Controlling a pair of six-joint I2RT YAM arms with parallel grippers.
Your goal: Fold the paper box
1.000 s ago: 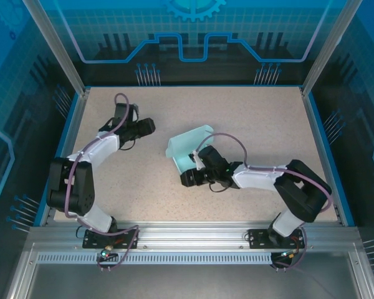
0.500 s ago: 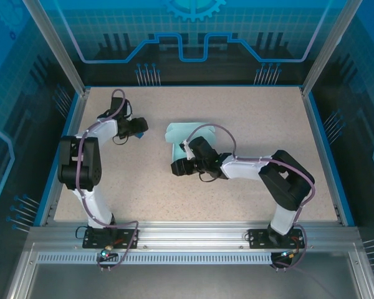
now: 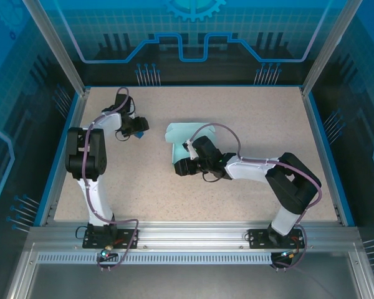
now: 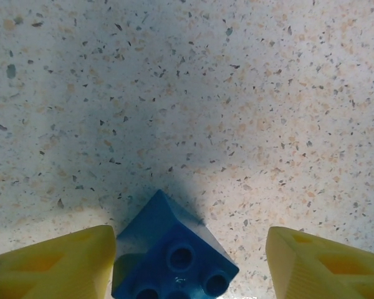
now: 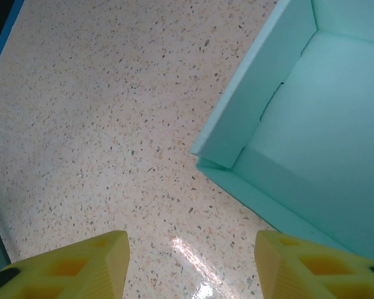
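Left gripper [image 4: 190, 244]: jaws stand apart, low over the tabletop.
Left fingers [image 4: 53, 265]: yellow, one at each lower corner of the wrist view.
Blue brick [image 4: 171, 261]: small, dark blue, between the left fingers. It lies against one finger with a clear gap to the other, so it is not clamped. Three round sockets show on its face.
Right gripper [image 5: 190, 249]: jaws apart, with bare tabletop between them and nothing held.
Paper box [image 5: 311, 124]: pale sky-blue card, partly folded, side walls raised, hollow side open. It sits just beyond the right fingertips and off to one side, not touching them.
Table [image 3: 255, 112]: speckled beige with a blue rim.
Positions: the box is near the table's middle, toward the far side. The left gripper is just left of the box, away from the rim.
Open room: broad bare surface on the near side and to the right of the box.
Count: one paper box, one brick, two arms.
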